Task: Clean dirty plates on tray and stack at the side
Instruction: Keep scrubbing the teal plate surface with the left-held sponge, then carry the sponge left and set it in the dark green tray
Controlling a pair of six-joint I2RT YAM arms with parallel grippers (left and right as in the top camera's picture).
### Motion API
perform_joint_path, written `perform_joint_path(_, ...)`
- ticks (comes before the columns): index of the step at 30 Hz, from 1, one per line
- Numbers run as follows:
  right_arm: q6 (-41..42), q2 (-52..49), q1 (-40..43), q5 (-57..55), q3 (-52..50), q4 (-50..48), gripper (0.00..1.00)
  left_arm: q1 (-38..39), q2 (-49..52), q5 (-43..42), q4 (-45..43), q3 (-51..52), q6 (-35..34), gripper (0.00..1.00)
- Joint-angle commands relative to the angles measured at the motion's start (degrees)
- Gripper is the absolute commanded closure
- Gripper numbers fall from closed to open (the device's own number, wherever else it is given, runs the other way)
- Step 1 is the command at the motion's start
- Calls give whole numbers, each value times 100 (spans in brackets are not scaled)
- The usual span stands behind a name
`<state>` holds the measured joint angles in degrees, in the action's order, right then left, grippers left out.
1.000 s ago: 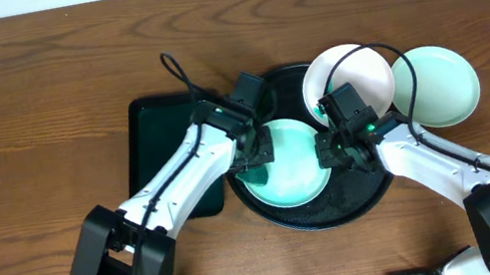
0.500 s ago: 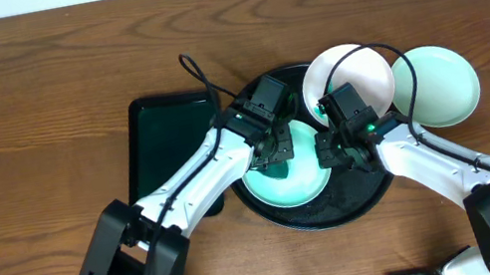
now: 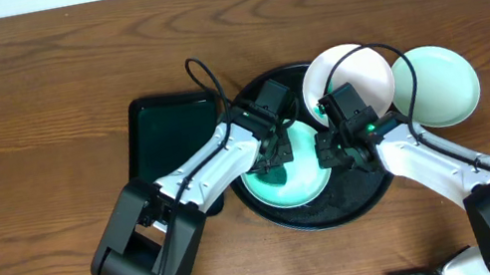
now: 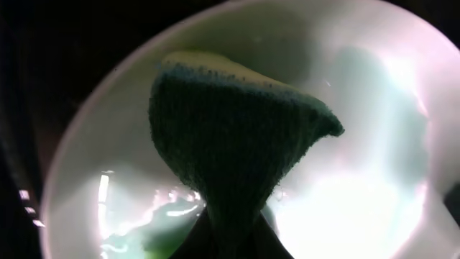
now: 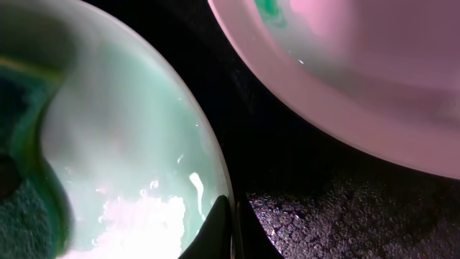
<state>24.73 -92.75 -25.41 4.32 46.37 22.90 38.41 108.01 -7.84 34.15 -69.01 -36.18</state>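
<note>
Mint-green round plate (image 3: 290,186) lies on the glossy black round tray (image 3: 357,201) — right gripper (image 5: 225,230), jaws clamped on its rim, steadies it while left gripper (image 3: 271,160), jaws pinching a dark-green sponge (image 4: 230,144), scrubs.

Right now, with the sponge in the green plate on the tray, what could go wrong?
1. The right tool grips the green plate only at its rim; a hard push from the sponge in the left tool might tip it.
2. The white plate lies partly over the tray rim, close to the right tool; a bump could shift it.
</note>
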Motion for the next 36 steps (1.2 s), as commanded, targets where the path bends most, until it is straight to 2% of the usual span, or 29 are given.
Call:
perform_joint_path(1, -13, -26, -20, -37, -33, -2, 99, 20, 109, -898, -2, 55, 81, 92)
perform_joint_path(7, -13, -26, -20, -37, -33, -4, 99, 17, 92, -1440, -111, 50, 232, 93)
perform_joint_path(10, -13, -26, -20, -37, -33, -2, 99, 11, -7, -1443, -111, -22, 413, 92)
perform_joint_path(22, -13, -26, -20, -37, -33, -2, 99, -153, -481, 131, 74, -46, 507, 93)
perform_joint_path(36, -13, -26, -20, -35, -33, -2, 99, 31, -188, 234, -138, 223, 103, 92)
